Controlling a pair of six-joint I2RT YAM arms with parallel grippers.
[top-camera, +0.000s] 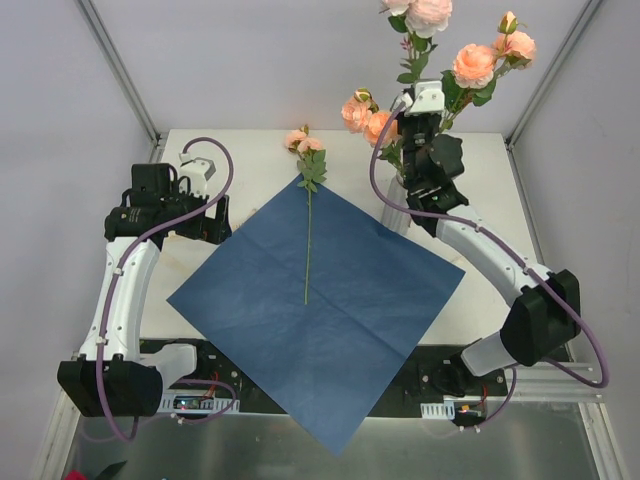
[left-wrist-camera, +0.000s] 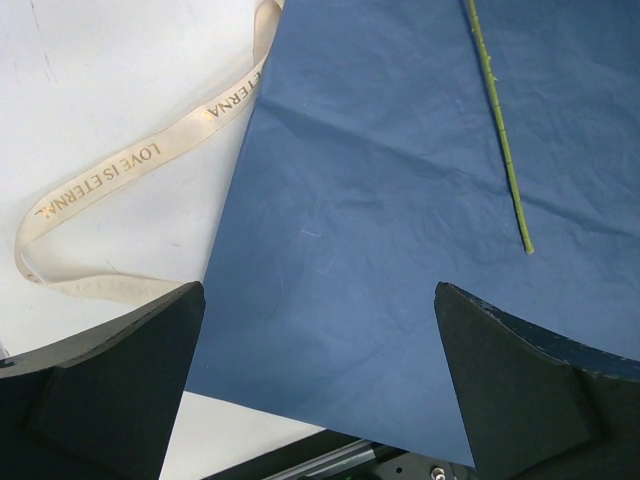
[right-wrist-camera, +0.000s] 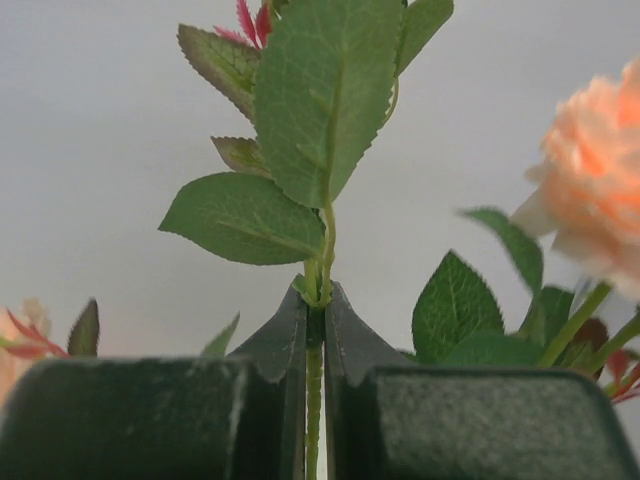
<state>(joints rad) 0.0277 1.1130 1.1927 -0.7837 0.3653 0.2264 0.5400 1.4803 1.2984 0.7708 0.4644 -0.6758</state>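
A dark blue paper sheet (top-camera: 320, 300) lies as a diamond on the white table (top-camera: 480, 170). One peach rose (top-camera: 305, 142) rests on it, its thin green stem (top-camera: 307, 250) running down the middle. My left gripper (top-camera: 215, 215) hovers open over the sheet's left edge (left-wrist-camera: 400, 200), holding nothing, its fingers (left-wrist-camera: 120, 380) wide apart, with the stem's end (left-wrist-camera: 510, 190) ahead. My right gripper (top-camera: 405, 135) is raised among the peach roses (top-camera: 475, 62) of the bunch at the back right. It (right-wrist-camera: 315, 310) is shut on an upright green stem (right-wrist-camera: 315, 400) just under its leaves (right-wrist-camera: 320, 90).
A cream ribbon (left-wrist-camera: 130, 170) printed "LOVE IS ETERNAL" loops on the table left of the sheet. A white vase (top-camera: 396, 210) holds the bunch at the sheet's right corner. The sheet's near corner (top-camera: 335, 430) hangs over the table's front rail.
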